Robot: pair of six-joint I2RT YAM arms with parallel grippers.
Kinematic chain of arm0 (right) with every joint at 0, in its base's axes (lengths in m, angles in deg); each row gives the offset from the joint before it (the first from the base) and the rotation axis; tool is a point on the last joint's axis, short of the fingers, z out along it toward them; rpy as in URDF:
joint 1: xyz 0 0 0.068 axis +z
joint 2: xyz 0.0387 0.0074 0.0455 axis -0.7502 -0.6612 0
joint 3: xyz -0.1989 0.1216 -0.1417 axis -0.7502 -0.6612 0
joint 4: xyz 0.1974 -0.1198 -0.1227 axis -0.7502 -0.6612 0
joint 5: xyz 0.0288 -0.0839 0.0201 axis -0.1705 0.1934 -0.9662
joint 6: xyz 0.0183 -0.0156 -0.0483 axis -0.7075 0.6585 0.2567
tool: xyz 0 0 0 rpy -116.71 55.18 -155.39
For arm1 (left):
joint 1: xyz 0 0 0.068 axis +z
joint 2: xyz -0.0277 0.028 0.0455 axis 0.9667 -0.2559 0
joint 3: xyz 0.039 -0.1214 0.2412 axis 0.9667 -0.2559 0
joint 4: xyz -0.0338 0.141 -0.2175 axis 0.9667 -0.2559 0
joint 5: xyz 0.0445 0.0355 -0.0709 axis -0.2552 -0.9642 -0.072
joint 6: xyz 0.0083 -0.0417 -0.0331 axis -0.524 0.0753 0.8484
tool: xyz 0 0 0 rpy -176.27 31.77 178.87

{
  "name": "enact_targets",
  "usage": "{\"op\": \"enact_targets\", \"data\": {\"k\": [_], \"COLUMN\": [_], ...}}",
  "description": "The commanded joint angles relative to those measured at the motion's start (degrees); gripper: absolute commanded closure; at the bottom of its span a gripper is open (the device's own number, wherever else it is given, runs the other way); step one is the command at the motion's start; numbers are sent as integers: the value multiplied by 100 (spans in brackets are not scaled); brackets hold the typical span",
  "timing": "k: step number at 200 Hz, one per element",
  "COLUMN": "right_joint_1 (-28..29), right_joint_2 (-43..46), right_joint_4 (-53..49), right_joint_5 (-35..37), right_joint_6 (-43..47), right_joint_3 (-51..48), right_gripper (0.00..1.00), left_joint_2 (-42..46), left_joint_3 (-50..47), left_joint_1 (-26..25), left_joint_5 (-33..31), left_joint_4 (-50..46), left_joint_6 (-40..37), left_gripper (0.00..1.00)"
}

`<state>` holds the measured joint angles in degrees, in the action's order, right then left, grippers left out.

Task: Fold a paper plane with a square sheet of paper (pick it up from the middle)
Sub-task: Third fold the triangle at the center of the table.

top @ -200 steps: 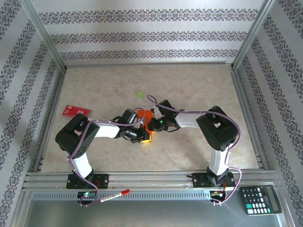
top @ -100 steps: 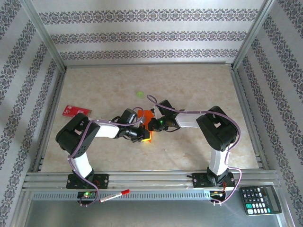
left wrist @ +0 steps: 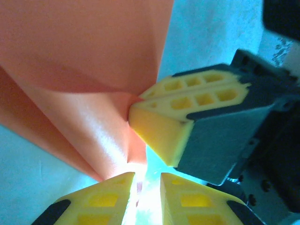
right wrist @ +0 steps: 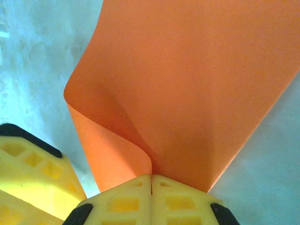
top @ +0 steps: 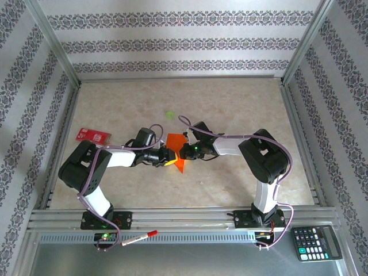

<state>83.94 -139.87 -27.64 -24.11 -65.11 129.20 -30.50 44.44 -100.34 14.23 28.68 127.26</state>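
Observation:
The square sheet of paper (top: 175, 148) is bright orange and curled into a fold, lifted slightly off the table at its middle. My right gripper (top: 185, 152) is shut on its folded edge (right wrist: 151, 177), and the sheet (right wrist: 197, 84) fans out ahead of the jaws. My left gripper (top: 168, 156) sits just left of the paper, jaws slightly apart (left wrist: 147, 176) with nothing gripped between them. In the left wrist view the paper (left wrist: 89, 61) hangs ahead, pinched by the right gripper's fingers (left wrist: 187, 101). Both left fingers show in the right wrist view.
A small red card (top: 92, 135) lies at the left of the table and a tiny green spot (top: 169, 114) lies beyond the paper. A calculator (top: 315, 241) and a red-capped pen (top: 139, 237) rest on the near rail. Aluminium frame posts border the table.
My left gripper has let go of the paper, parted its jaws and drawn back to the left. More of the orange sheet now shows. The right gripper has held still.

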Motion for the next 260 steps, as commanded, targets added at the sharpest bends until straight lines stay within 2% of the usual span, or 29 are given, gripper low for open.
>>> {"op": "enact_targets", "data": {"k": [1, 63, 131, 260], "right_joint_1": [-71, -79, -79, -101], "right_joint_2": [-287, -304, -324, -285], "right_joint_4": [-517, -510, -489, -576], "right_joint_5": [480, 472, 465, 431], "right_joint_6": [-35, -31, -36, 33], "right_joint_3": [-257, -254, -256, -157], "right_gripper": [99, 99, 99, 96], "left_joint_2": [80, -233, -576, -867], "left_joint_3": [113, 695, 1045, 866], "left_joint_1": [147, 170, 179, 186], "left_joint_5": [106, -57, -588, -951], "left_joint_4": [25, -696, -1545, -1775], "left_joint_6": [-47, -510, -1110, -1398], "left_gripper": [80, 80, 81, 83]}}
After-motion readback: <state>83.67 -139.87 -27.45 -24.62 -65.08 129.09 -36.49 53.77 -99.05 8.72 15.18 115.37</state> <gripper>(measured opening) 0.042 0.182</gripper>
